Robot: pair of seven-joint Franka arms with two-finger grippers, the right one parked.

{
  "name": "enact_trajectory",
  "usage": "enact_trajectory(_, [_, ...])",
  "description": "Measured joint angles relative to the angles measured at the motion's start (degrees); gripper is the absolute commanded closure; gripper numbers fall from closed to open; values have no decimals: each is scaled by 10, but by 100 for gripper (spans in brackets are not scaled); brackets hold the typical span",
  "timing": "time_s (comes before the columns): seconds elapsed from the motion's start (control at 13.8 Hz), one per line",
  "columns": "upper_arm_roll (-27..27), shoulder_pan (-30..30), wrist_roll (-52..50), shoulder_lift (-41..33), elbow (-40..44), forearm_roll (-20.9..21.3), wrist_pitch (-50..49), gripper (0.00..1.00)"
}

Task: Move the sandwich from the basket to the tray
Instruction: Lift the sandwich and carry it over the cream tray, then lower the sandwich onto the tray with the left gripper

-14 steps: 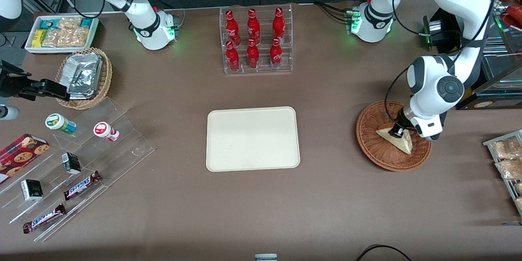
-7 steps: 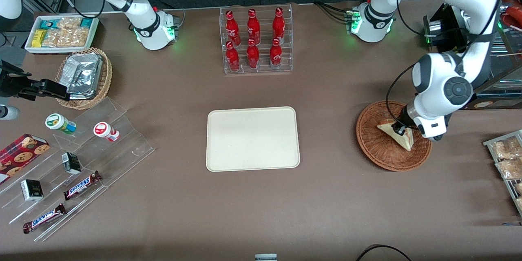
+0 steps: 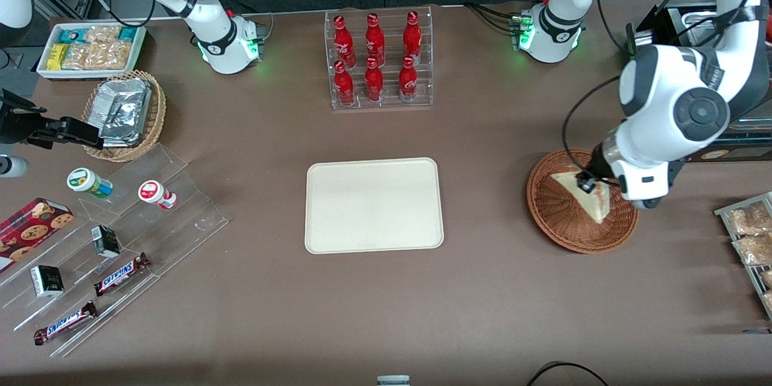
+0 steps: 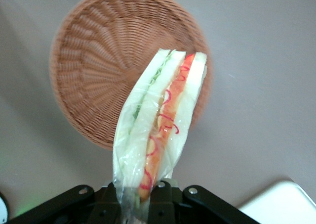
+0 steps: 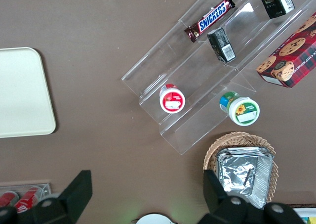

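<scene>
**Wicker cleared, sandwich in the air**

Wicker below, wedge above: the gripper [image 3: 586, 183], at the right of the front frame over the basket [image 3: 558, 226], has its fingers clamped on one end of the sandwich [image 4: 160, 127]. The wrist camera shows it hanging clear of the weave, film-wrapped, red filling along the cut edge. The basket looks empty beneath it. The tray [image 3: 374, 205] sits bare at frame centre, well apart from the basket.

Now the risk, as I read it: only a narrow pinch at one end, and the wrap is slick. A quick swing toward the tray could let the wedge pivot or slip out short of the rim. Squeezing harder would crush soft bread.

Elsewhere, the tan basket [image 3: 154, 126] at upper left holds foil packets.
</scene>
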Motion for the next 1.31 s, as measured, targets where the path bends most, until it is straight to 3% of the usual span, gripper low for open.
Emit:
enact_trajectory(0.29, [-102, -3, 1, 62, 80, 6, 1, 100])
enact_trajectory(0.51, [-159, -47, -1, 138, 142, 84, 2, 100])
enact_trajectory(0.87, [-162, -191, -20, 267, 233, 151, 11, 100])
enact_trajectory(1.31, [-162, -247, -74, 368, 295, 213, 34, 100])
